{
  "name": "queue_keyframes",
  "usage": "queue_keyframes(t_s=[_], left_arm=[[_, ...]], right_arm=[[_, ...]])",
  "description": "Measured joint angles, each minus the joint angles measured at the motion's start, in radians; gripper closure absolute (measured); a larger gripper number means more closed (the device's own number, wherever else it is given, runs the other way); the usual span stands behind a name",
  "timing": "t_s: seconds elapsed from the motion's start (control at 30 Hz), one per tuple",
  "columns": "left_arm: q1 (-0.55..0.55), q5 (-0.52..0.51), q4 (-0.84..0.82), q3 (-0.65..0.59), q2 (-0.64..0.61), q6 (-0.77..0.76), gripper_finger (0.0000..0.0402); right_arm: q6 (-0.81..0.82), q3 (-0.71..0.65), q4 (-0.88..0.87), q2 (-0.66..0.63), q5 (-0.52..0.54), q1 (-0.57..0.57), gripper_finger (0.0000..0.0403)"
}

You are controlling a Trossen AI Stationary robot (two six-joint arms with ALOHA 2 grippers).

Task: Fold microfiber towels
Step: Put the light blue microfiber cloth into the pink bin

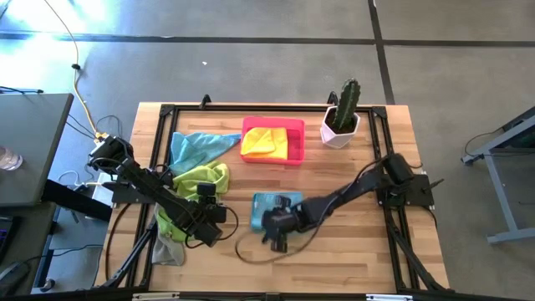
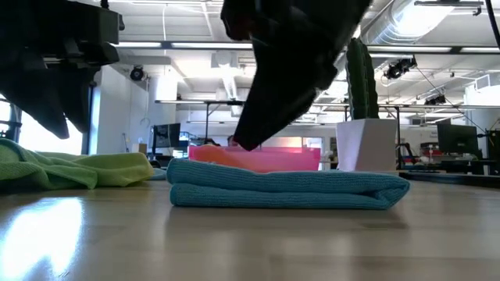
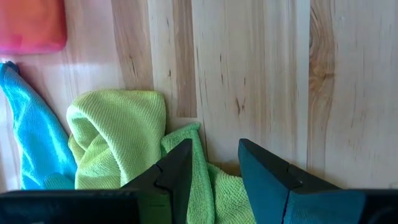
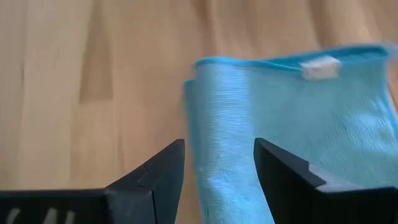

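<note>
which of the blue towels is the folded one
The light blue towel at the table's middle, right by the right gripper, is folded into a neat stack. The other blue towel, left of the pink tray, lies spread and loose.

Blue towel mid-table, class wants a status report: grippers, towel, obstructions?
Right gripper open, empty, above folded blue towel. Left gripper open, empty, over green towel. Nothing on the blue towel; tray and cactus stand apart.

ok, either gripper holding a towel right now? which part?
Nothing held. Right gripper open above the folded light blue microfiber towel; left gripper open, empty.
</note>
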Motion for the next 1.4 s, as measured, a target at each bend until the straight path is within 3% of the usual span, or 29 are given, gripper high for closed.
queue_keyframes(t_s=[0.17, 0.43, 0.6, 0.93, 1.07, 1.3, 1.4], left_arm=[[0.0, 0.0, 0.003, 0.0, 0.0, -0.008, 0.028], [0.0, 0.003, 0.009, 0.0, 0.0, -0.033, 0.028], [0.0, 0.004, 0.013, 0.0, 0.0, -0.034, 0.028], [0.0, 0.003, 0.02, 0.0, 0.0, -0.034, 0.028], [0.0, 0.003, 0.021, 0.0, 0.0, -0.034, 0.028], [0.0, 0.003, 0.022, 0.0, 0.0, -0.034, 0.028], [0.0, 0.004, 0.021, 0.0, 0.0, -0.034, 0.028]], right_arm=[[-0.16, 0.0, 0.042, 0.048, 0.113, 0.055, 0.0219], [-0.078, -0.001, 0.052, 0.114, 0.163, 0.042, 0.0219], [-0.073, -0.001, 0.094, 0.127, 0.107, 0.027, 0.0219], [-0.005, 0.005, 0.154, 0.191, 0.155, 0.03, 0.0224], [0.031, 0.005, 0.14, 0.193, 0.173, 0.031, 0.026], [0.031, 0.004, 0.126, 0.194, 0.182, 0.03, 0.0387], [0.041, 0.004, 0.125, 0.194, 0.182, 0.03, 0.0389]])
